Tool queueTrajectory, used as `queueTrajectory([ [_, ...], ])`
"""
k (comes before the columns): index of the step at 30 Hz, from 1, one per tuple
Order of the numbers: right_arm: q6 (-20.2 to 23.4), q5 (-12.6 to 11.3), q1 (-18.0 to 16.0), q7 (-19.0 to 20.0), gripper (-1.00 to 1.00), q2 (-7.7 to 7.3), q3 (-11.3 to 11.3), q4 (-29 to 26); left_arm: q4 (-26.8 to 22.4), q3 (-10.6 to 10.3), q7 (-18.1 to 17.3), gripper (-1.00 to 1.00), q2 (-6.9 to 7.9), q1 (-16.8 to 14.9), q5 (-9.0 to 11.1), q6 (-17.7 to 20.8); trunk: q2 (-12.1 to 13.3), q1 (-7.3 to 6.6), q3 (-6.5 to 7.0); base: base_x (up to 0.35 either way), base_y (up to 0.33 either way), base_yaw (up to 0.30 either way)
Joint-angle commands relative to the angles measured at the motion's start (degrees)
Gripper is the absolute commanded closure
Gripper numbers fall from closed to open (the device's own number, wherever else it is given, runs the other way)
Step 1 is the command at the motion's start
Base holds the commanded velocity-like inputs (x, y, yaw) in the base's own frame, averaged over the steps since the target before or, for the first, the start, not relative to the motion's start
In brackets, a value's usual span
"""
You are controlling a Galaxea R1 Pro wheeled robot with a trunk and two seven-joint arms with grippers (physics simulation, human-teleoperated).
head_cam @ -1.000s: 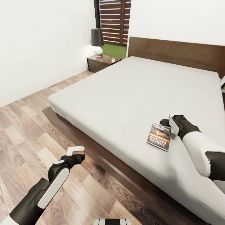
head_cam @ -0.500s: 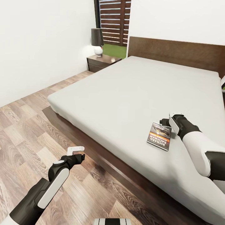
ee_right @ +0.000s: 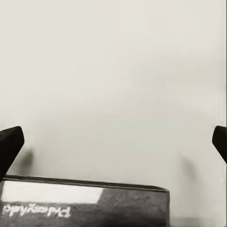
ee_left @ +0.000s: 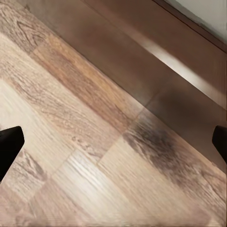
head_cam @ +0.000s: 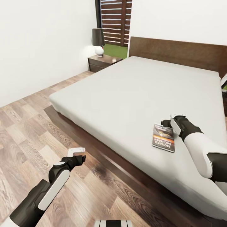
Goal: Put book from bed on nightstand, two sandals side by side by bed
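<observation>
One thin dark grey paperback book (head_cam: 163, 138) with an orange band lies flat on the light grey mattress of the dark brown wooden bed (head_cam: 126, 91), toward its near right side. The right tool (head_cam: 166, 123) sits low at the book's far edge, its jaws spread wide, as the two dark tips apart in the right wrist view show (ee_right: 113, 142), with the book's edge (ee_right: 85, 205) just beneath them. Nothing is gripped.

The likely trouble: a thin cover flat on soft bedding gives the fingers little to bite, so closing could shove the book along or pinch only the cover. The right forearm reaches forward over the mattress, wrist angled down.

The left tool (head_cam: 76, 153) hangs open over the light wood-plank floor (head_cam: 28, 132), arm extended forward beside the bed frame. A dark brown glossy nightstand (head_cam: 104, 62) stands far left, well apart from the book.
</observation>
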Motion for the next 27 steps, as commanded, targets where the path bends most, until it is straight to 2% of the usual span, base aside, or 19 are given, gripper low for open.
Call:
queueTrajectory([
  [1,0.3,-0.4,0.0,-0.4,-1.00,-0.01,0.1,0.6,-0.1,-0.1,0.6,-1.00,0.06,-0.1,0.5,0.0,0.0,-0.02,-0.05,-0.176,0.000,0.000],
  [27,0.2,-0.5,0.0,-0.4,-1.00,-0.01,0.1,0.6,-0.1,0.0,0.6,-1.00,0.06,-0.1,0.5,0.0,0.0,-0.02,-0.05,-0.040,0.000,0.000],
])
